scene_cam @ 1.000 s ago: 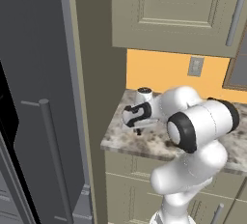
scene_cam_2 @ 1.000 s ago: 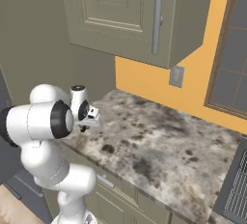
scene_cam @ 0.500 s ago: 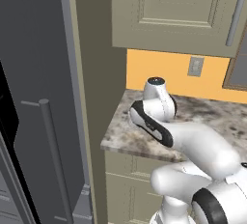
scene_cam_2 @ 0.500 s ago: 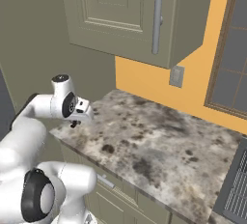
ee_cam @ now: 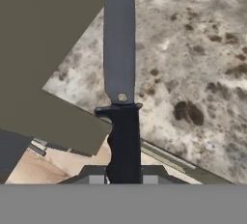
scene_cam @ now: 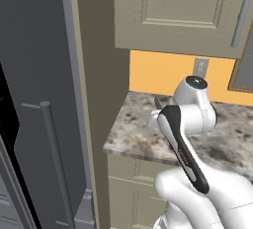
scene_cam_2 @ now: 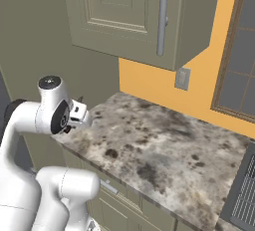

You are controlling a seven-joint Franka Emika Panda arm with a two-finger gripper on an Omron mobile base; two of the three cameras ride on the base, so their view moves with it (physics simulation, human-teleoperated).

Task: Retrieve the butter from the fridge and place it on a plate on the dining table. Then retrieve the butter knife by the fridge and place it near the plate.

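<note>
My gripper (ee_cam: 123, 179) is shut on the butter knife's black handle (ee_cam: 124, 141). Its grey blade (ee_cam: 119, 49) points away from the hand, over the left end of a marbled wall counter (ee_cam: 193, 63). In the base views the hand (scene_cam: 154, 117) (scene_cam_2: 78, 118) hovers just above that counter end (scene_cam: 131, 129), beside the tall beige panel (scene_cam: 101, 75). The fridge (scene_cam: 34, 99) is dark grey. It stands to the left with its long bar handle (scene_cam: 54, 164). The butter, the plate and the dining table are out of view.
Beige upper cabinets (scene_cam: 183, 11) (scene_cam_2: 124, 11) hang low over the counter (scene_cam_2: 164, 150). An outlet (scene_cam_2: 182, 78) sits on the orange back wall. A window (scene_cam_2: 239, 51) and a dark grate (scene_cam_2: 244, 195) lie at the right. Drawers run under the counter edge (scene_cam: 133, 173).
The arm has swung around, its forearm now crossing in front of the counter, and the hand has shifted slightly right over the counter's left end. The gripper has stayed shut on the knife.
</note>
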